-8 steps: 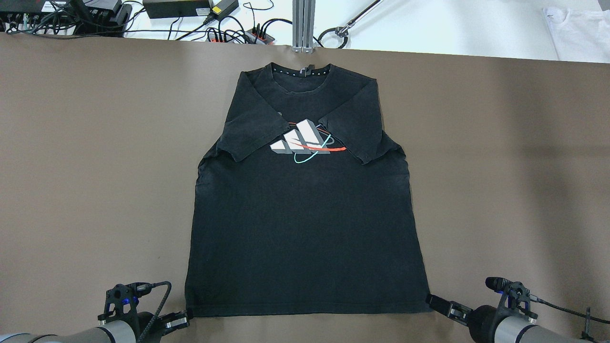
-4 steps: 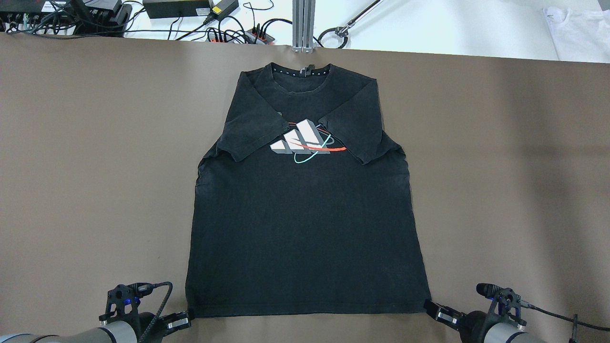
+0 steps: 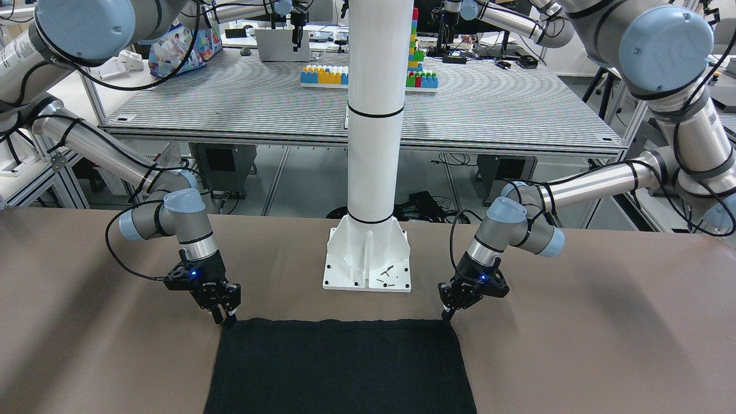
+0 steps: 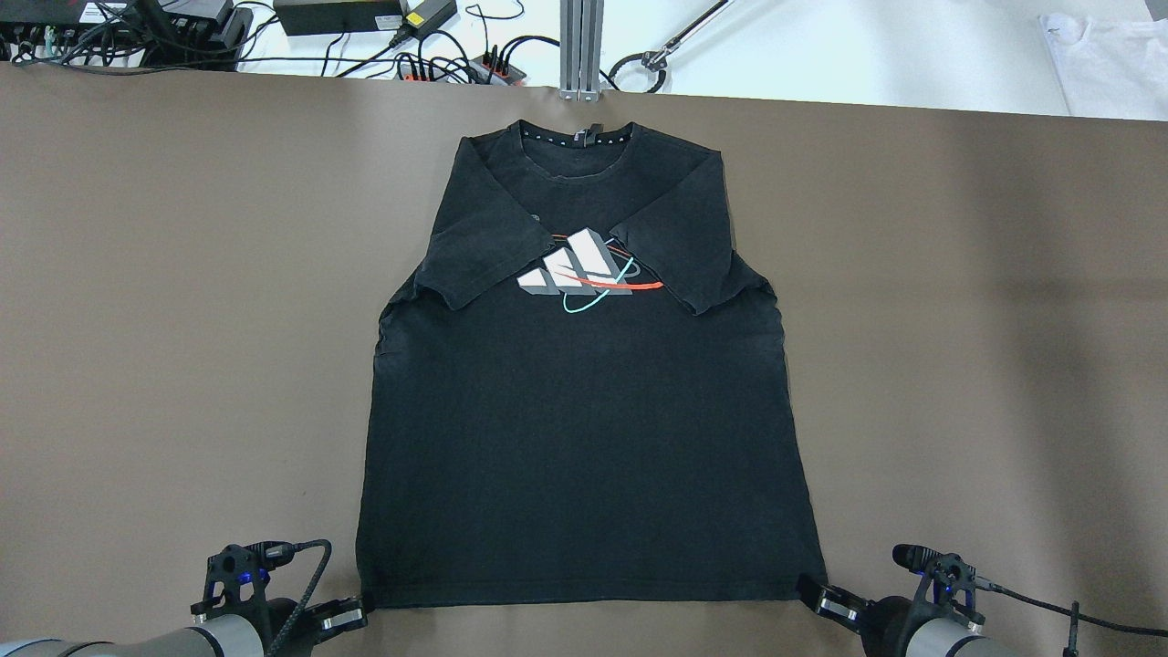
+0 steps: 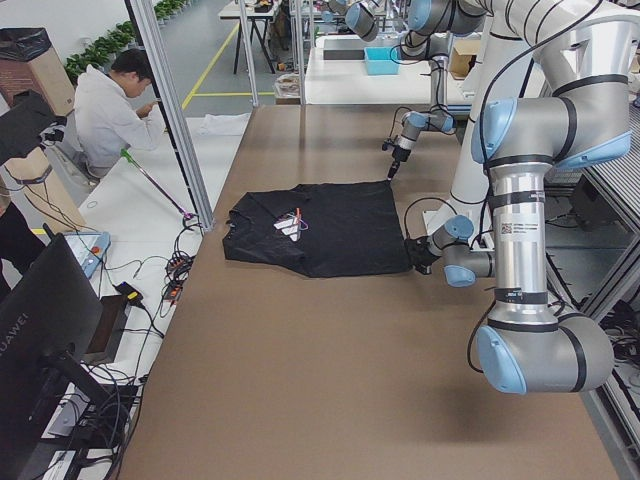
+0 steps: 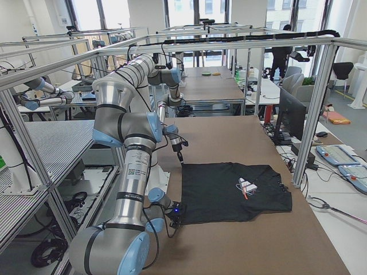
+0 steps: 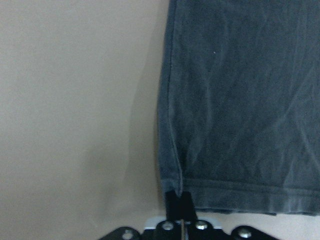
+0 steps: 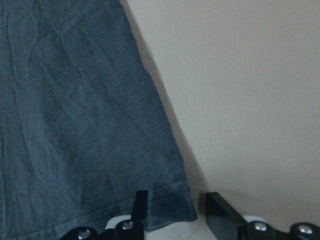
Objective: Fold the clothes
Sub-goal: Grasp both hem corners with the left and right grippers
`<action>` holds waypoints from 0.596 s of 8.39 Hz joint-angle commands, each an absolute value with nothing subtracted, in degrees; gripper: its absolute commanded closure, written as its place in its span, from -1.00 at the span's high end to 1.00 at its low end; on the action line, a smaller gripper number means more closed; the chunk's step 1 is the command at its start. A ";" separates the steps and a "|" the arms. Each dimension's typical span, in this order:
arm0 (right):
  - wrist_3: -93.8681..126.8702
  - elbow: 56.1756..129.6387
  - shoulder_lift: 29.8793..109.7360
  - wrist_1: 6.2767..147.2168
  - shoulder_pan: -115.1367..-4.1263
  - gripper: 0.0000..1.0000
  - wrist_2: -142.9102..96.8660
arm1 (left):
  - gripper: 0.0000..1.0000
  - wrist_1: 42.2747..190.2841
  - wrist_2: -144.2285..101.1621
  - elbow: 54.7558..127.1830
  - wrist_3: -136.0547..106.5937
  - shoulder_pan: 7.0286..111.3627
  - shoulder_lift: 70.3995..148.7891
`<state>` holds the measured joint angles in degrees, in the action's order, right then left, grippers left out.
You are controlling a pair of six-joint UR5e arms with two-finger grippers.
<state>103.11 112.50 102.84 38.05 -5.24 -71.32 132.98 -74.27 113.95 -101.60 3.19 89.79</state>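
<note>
The clothes are a black T-shirt [image 4: 584,411] lying flat on the brown table, logo up, both sleeves folded in over the chest. My left gripper [image 4: 360,607] sits at the near left hem corner. In the left wrist view its fingers [image 7: 180,202] are pressed together on that corner of the shirt [image 7: 240,100]. My right gripper [image 4: 808,591] is at the near right hem corner. In the right wrist view it [image 8: 175,207] is open, with the hem corner [image 8: 172,200] between its two fingers. The front-facing view shows both grippers low at the hem, left [image 3: 445,313] and right [image 3: 224,317].
A white pole with a base plate [image 3: 367,264] stands just behind the hem, between the arms. Cables and power bricks [image 4: 365,18] lie past the table's far edge, and a metal post [image 4: 580,46] stands there. A person [image 5: 110,110] sits beyond the far side.
My right gripper has slid in toward the shirt's right hem corner and a little lower. The left gripper and the shirt have stayed put.
</note>
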 commanded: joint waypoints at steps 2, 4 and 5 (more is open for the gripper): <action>102.92 113.20 103.71 37.79 -5.54 -0.55 -71.63 | -1.00 132.98 -74.36 113.91 -101.43 3.16 90.00; 102.92 113.29 104.06 37.53 -5.54 -0.71 -71.54 | -1.00 132.98 -74.36 113.91 -101.34 3.25 90.26; 102.92 113.38 104.06 37.53 -5.54 -1.00 -71.46 | -1.00 132.98 -74.36 114.17 -101.34 3.34 90.26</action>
<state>102.93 113.23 103.89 37.66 -5.52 -71.54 132.98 -74.35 113.92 -101.39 3.21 90.18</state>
